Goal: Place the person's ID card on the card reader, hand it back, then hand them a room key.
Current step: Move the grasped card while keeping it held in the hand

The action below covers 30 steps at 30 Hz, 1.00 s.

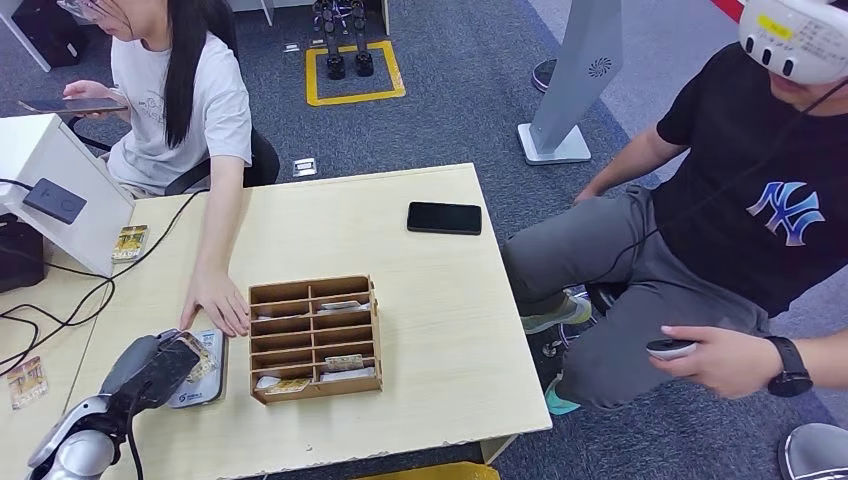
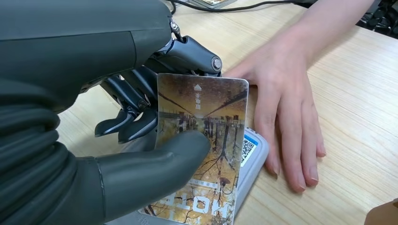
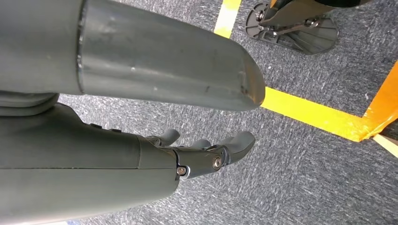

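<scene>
On the pale wooden counter point(image 1: 420, 290), the left robot hand point(image 2: 141, 136) pinches the person's ID card point(image 2: 202, 150) just above the card reader point(image 2: 253, 157), where it could slip askew or bump the person's hand point(image 2: 286, 103); the right robot hand point(image 3: 206, 152) hangs empty, fingers loosely apart.

golden tree-print card point(image 2: 202, 145), grey fingers point(image 2: 126, 124), blue-grey carpet point(image 3: 305, 178)

Left hand point(image 2: 141, 154) pinches a card; right hand point(image 3: 202, 154) hangs, fingers apart.
</scene>
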### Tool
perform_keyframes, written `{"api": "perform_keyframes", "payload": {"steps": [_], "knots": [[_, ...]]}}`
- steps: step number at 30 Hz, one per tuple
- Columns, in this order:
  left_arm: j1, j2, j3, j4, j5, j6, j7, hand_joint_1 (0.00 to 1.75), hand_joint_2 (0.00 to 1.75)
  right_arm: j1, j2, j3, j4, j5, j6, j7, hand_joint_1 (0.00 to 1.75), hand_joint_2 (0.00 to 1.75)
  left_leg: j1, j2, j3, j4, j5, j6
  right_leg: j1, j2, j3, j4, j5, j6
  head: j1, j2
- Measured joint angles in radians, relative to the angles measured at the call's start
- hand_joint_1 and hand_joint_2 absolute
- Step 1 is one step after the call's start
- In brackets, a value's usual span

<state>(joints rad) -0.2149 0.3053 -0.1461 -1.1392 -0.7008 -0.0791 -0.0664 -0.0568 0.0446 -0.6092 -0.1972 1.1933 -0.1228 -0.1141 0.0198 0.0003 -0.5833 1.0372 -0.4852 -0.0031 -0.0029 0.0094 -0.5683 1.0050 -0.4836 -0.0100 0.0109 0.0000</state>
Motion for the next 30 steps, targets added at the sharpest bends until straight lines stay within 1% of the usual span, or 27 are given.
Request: {"api": "perform_keyframes", "payload": {"steps": [11, 30], "knots": [[-0.013, -0.018, 0.0, 0.05, -0.01, 0.026, 0.003, 1.75, 1.75, -0.003, 0.0, 0.0, 0.0, 0.017, 0.004, -0.002, 0.0, 0.0, 0.0, 0.0, 0.001, 0.0, 0.0, 0.0, 0.0, -0.001, 0.002, 0.0, 0.0, 0.0, 0.0, 0.0], [-0.022, -0.023, 0.001, 0.084, -0.014, 0.04, 0.012, 1.75, 1.75, -0.006, 0.0, 0.0, 0.0, 0.018, 0.005, -0.003, 0.0, 0.0, 0.0, -0.001, 0.006, -0.001, 0.0, 0.0, 0.0, -0.002, 0.007, 0.0, 0.0, 0.0, 0.0, 0.0]]}}
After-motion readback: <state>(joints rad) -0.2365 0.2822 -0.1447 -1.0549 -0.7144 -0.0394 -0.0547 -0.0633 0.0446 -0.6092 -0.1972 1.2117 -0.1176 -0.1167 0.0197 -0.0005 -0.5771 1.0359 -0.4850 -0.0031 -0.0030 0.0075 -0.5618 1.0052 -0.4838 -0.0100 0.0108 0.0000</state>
